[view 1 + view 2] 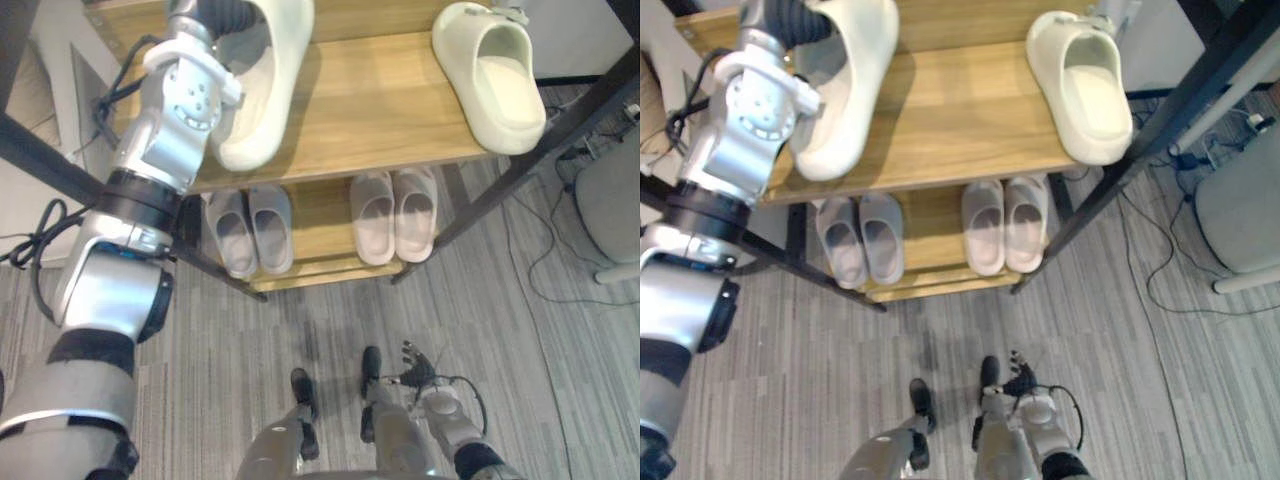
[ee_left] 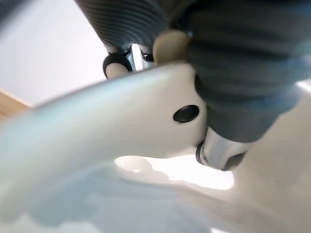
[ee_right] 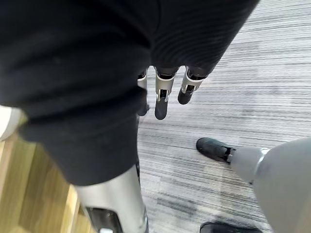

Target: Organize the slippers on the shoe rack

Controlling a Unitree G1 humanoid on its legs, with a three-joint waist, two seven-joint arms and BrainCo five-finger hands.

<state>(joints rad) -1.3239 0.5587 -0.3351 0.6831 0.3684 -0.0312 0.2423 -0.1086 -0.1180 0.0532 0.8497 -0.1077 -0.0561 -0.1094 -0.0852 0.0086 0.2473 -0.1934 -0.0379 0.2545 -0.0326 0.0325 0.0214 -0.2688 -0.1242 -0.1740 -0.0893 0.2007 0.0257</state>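
Shoe rack (image 1: 370,110): wooden shelves in a black frame, taking up most of both eye views.

Top shelf is carrying two big cream slippers. The loose cream slipper (image 1: 495,80) is lying flat, well apart from the working fingers, over on the right side. The held cream slipper (image 1: 268,85) is sitting in the left hand (image 1: 212,14), hanging tilted, with its far end low by the shelf's front edge. Can't tell if that end is touching the wood.

Lower shelf, well below the fingers: a grey pair (image 1: 250,230) and a beige pair (image 1: 395,215), each standing side by side and neatly lined up.

Left wrist view is showing the fingers (image 2: 116,65) curling over the slipper's upper band, with the thumb pressing from the other side. That's a closed pinch on the band.

Right hand (image 1: 1020,380) is hanging low by the floor, fingers (image 3: 163,102) straight and loose, holding nothing.

Step, as I'm reading it: placing the held slipper on the top shelf to pair it with the loose one. The next move is calling for carrying it toward the loose slipper, levelling the sole, setting it down parallel just beside it, then releasing the band.

No writing or logo is reading legibly; the band is only showing a small round dark hole (image 2: 186,113).
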